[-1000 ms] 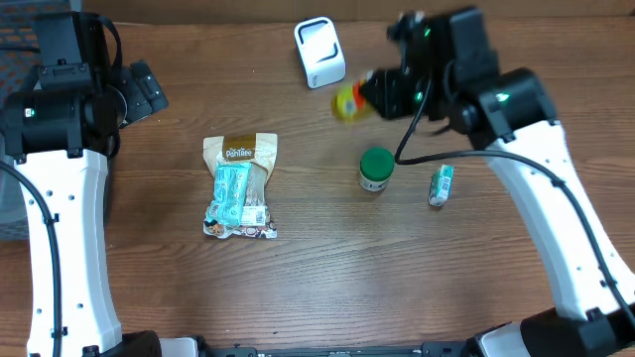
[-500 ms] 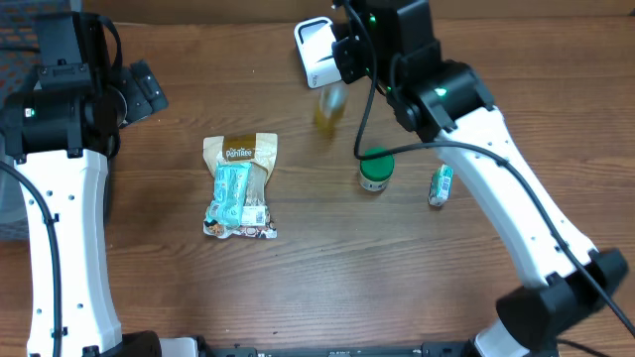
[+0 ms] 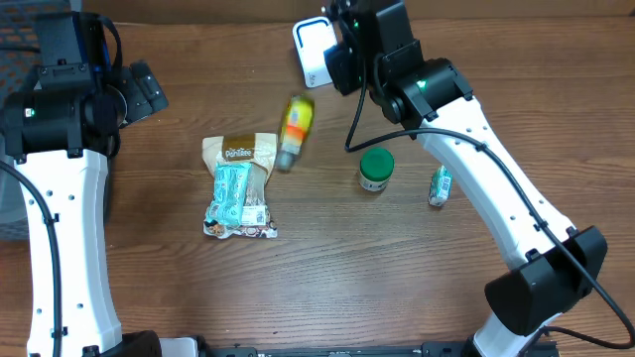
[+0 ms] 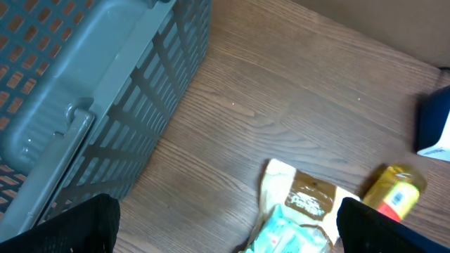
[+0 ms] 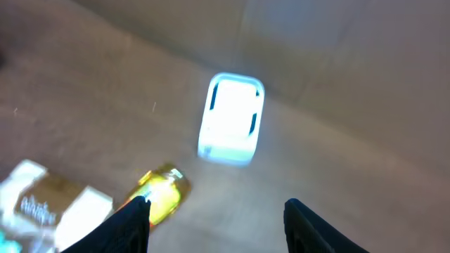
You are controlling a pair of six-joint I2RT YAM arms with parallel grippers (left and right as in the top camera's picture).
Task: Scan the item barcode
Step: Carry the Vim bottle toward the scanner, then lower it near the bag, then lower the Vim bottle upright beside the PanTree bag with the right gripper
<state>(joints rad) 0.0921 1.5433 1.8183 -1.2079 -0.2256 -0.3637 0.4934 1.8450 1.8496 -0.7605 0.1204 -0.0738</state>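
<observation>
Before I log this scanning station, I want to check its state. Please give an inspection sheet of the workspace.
Surface: brown wooden table, no spills seen.
Job's things: white box-shaped barcode scanner at the back; yellow plastic bottle, blurred, ungripped.
Clutter: beige-and-teal plastic snack bag, green-lidded jar, small green tube.
Grippers: left gripper, right gripper: jaws open, empty.
Cables: black cable looping beside the jar.
Surroundings: grey plastic basket at left.

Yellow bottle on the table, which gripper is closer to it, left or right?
Right. The right gripper hangs just past the yellow bottle, beside the white scanner. The left gripper sits much farther off on the bottle's other side, beyond the snack bag.
</observation>
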